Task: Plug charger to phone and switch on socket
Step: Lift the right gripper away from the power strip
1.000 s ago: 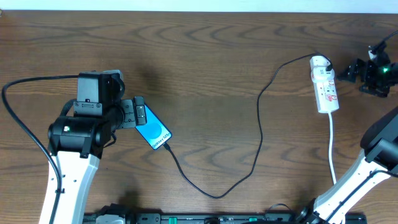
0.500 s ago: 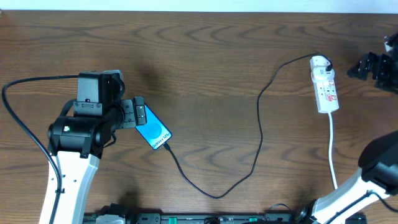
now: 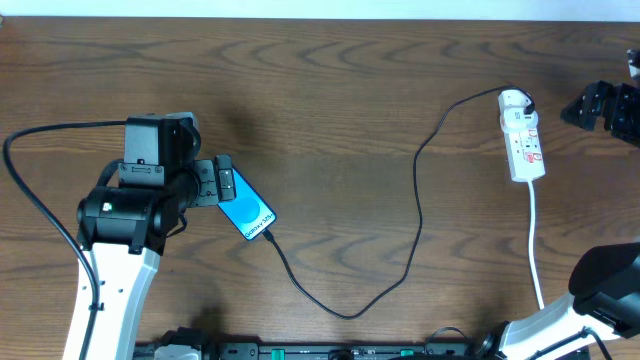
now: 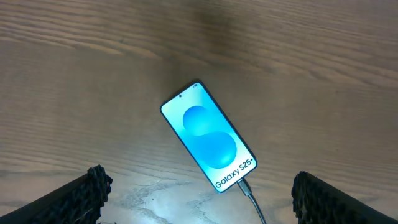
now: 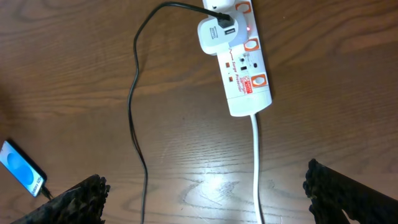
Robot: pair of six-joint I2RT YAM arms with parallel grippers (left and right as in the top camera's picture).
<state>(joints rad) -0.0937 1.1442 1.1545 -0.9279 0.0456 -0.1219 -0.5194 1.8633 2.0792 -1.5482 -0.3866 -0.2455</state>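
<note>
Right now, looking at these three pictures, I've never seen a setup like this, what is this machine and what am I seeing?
These are two robot arms at a wooden table. One picture looks down from above; the other two come from a camera on each wrist, its dark fingertips at the bottom corners. On the table lie a blue-screened phone and a thin black charger cable running from it to a white power strip. The left gripper and the right gripper are both open and hold nothing.
</note>
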